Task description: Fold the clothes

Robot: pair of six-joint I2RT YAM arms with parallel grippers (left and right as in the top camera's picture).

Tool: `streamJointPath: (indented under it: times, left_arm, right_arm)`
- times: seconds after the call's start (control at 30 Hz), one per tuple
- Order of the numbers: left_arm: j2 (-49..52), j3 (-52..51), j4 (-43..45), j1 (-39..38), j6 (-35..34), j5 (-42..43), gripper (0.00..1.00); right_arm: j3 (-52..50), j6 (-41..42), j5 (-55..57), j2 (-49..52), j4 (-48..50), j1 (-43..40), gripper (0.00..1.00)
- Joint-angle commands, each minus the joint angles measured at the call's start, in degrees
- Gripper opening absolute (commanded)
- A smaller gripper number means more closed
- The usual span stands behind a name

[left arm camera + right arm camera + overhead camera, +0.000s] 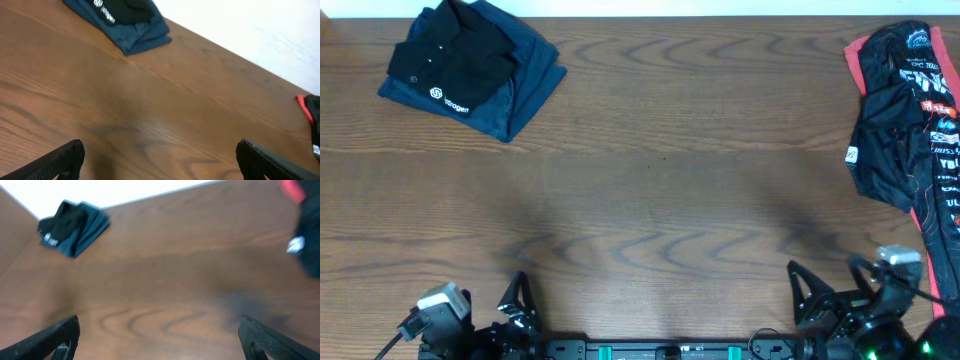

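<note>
A folded pile of dark clothes (470, 68), a black shirt on a dark blue one, lies at the table's far left corner; it also shows in the left wrist view (125, 20) and the right wrist view (74, 225). An unfolded heap of black and red printed clothes (910, 120) lies at the far right edge, partly seen in the left wrist view (312, 115) and the right wrist view (305, 235). My left gripper (520, 305) (160, 160) is open and empty at the near left edge. My right gripper (830, 295) (160, 337) is open and empty at the near right edge.
The brown wooden table (650, 190) stretches between the two piles. A white wall runs behind the table's far edge (250, 25). The black and red garment (945, 240) lies along the right edge near my right arm.
</note>
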Motion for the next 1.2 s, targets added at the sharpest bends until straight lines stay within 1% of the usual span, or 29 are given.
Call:
streamJointPath:
  times: [0.0, 0.17, 0.27, 0.5, 0.8, 1.17]
  left_arm:
    - [0.04, -1.29, 0.52, 0.04, -2.14, 0.66, 0.98]
    - [0.04, -1.33, 0.55, 0.04, -11.43, 0.66, 0.98]
    - [0.04, -1.33, 0.55, 0.04, -14.27, 0.66, 0.98]
    - [0.04, -1.33, 0.48, 0.04, -14.21, 0.66, 0.98]
    - [0.04, -1.33, 0.46, 0.04, -14.21, 0.66, 0.98]
    - [0.04, -1.33, 0.48, 0.04, -14.21, 0.66, 0.98]
  right_arm:
    - [-0.15, -0.15, 6.60, -0.09, 1.73, -0.42, 0.99]
    - [-0.15, -0.17, 8.13, -0.04, 3.65, -0.42, 0.99]
    - [-0.15, -0.15, 8.11, -0.04, 3.67, -0.42, 0.99]
    - [-0.15, -0.15, 10.69, -0.04, 3.89, -0.42, 0.99]
    - [-0.15, -0.17, 10.67, -0.04, 2.93, -0.42, 0.99]
    - [-0.17, -0.66, 11.41, -0.04, -5.90, -0.42, 0.99]
